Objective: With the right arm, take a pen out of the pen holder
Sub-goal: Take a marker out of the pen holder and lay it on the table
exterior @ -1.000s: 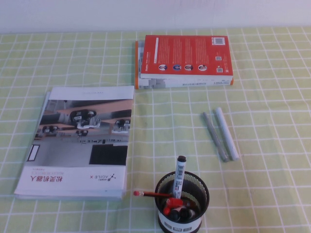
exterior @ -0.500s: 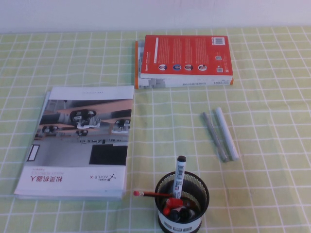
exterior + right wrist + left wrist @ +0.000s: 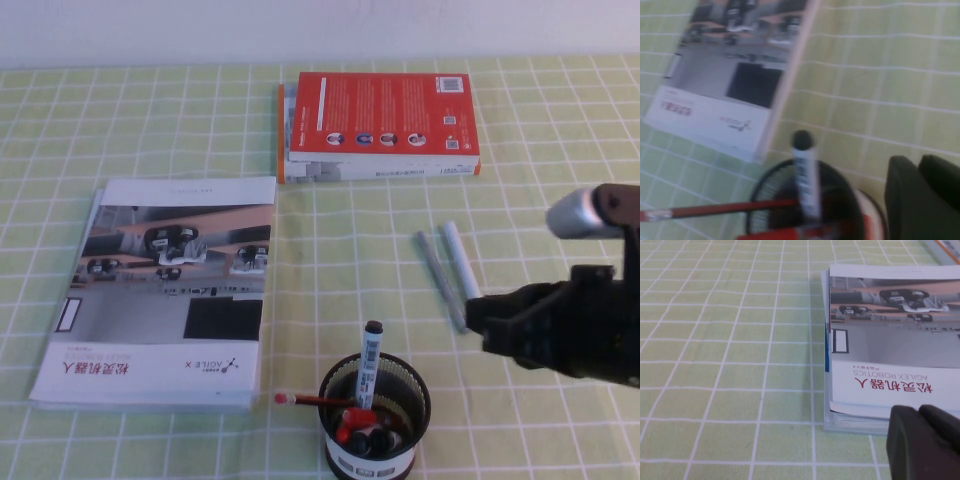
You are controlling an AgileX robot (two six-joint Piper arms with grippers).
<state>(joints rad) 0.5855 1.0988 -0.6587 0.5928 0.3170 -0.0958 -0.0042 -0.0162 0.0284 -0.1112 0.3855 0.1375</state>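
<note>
High view: the right gripper (image 3: pixel 478 325), closed and empty, hovers at right-centre near the lower-centre pen holder (image 3: pixel 419 392), whose upright marker (image 3: pixel 369 362) sticks out, easy to grasp; the left gripper (image 3: pixel 920 437) is out of view.

Left gripper (image 3: pixel 919 416): black, jaws pressed together with only a thin seam between them. It hangs over the title end of a stack of brochures (image 3: pixel 892 347) and covers part of that edge. The top brochure has a white cover with red Chinese characters, "AGILEX ROBOTICS" in small grey print, a grey band with a small white-outlined box, then photos of machines. A blue edge of a lower brochure peeks out at the side. The stack lies flat on the surface (image 3: pixel 730 370), which is covered in light green cloth with a white grid. A sliver of an orange-edged book (image 3: pixel 946 247) shows beyond the stack's far end, apart from it.
</note>
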